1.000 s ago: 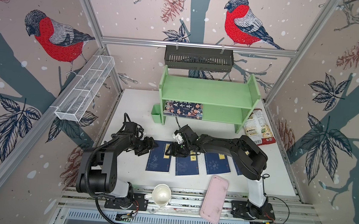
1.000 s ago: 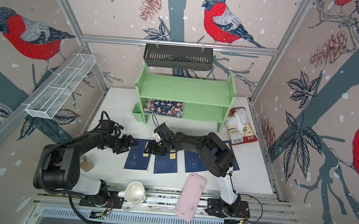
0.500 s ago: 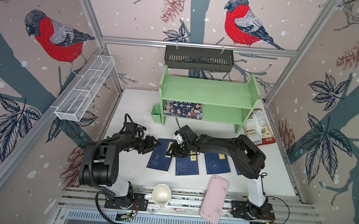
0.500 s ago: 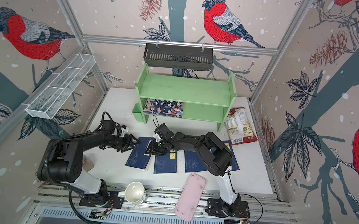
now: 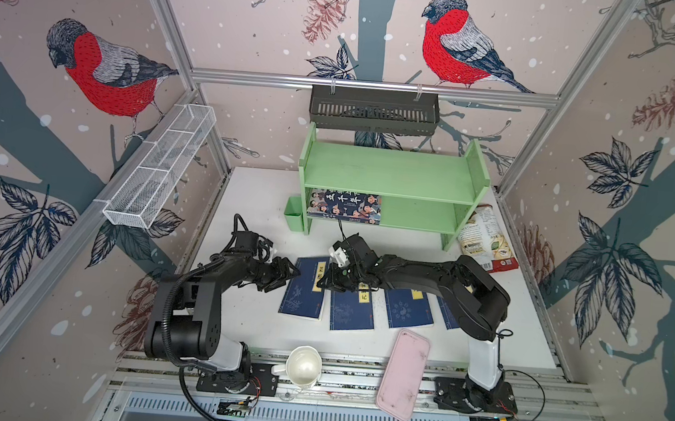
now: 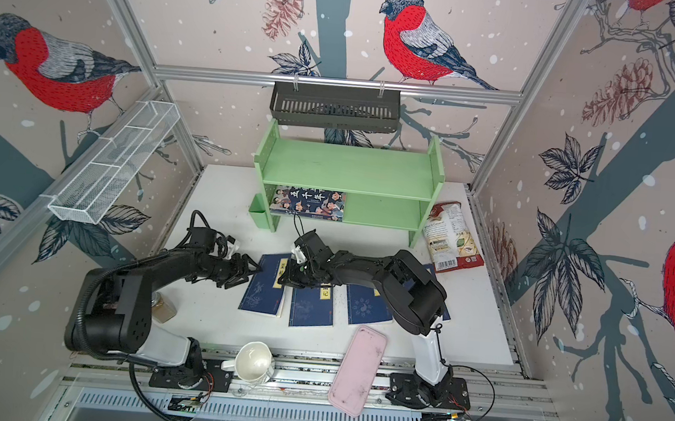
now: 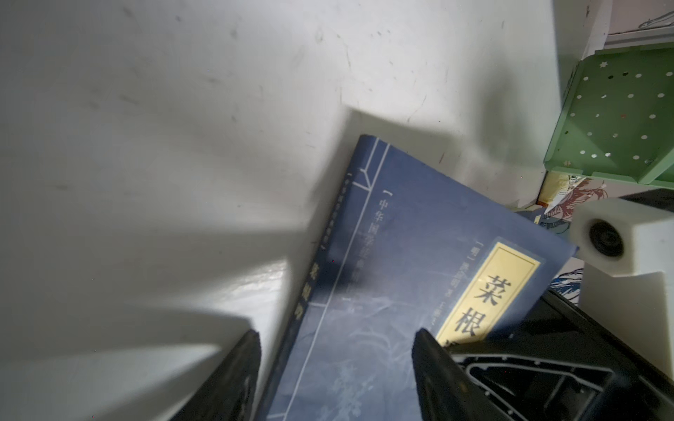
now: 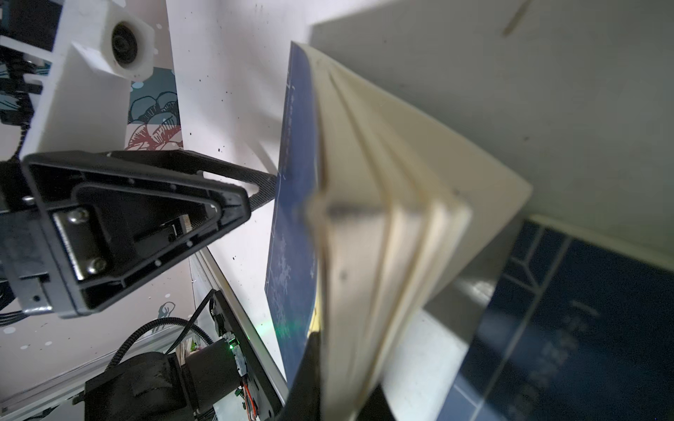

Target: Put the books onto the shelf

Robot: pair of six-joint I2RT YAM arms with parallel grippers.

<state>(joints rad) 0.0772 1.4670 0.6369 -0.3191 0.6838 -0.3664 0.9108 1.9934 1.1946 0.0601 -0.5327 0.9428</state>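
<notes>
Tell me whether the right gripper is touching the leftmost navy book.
Touching. The right wrist view shows the right gripper shut on the page edge of the leftmost navy book, which is tilted up.

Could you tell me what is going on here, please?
Both arms are at the leftmost thin navy paperback with a yellow label. The right gripper is shut on one edge, tilting it off the white table; the left gripper is open at the spine side. Three more navy paperbacks lie flat. A larger cartoon book sits on the lower tier of the light green wooden shelf.
</notes>
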